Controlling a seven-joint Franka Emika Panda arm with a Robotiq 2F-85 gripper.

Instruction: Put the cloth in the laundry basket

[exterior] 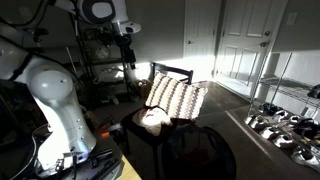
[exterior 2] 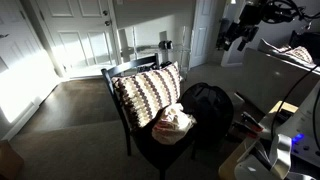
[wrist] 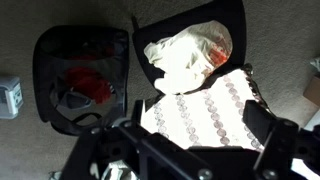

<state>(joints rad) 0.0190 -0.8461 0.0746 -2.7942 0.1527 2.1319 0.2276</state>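
A crumpled white and orange cloth [wrist: 188, 50] lies on the seat of a dark chair [wrist: 236, 15], in front of a striped cushion [wrist: 205, 110]. It shows in both exterior views [exterior: 152, 118] [exterior 2: 172, 124]. The black laundry basket [wrist: 80, 80] stands on the floor beside the chair, with something red inside; it shows in both exterior views [exterior: 200, 150] [exterior 2: 208, 104]. My gripper [wrist: 190, 140] is open and empty, high above the chair and the cushion. It also shows in both exterior views [exterior: 126, 50] [exterior 2: 234, 36].
A wire rack with shoes [exterior: 285, 125] stands by the wall. White doors [exterior 2: 80, 35] are at the back. A small white box [wrist: 10, 95] lies on the carpet next to the basket. Bright sunlight falls on the floor [exterior 2: 20, 95].
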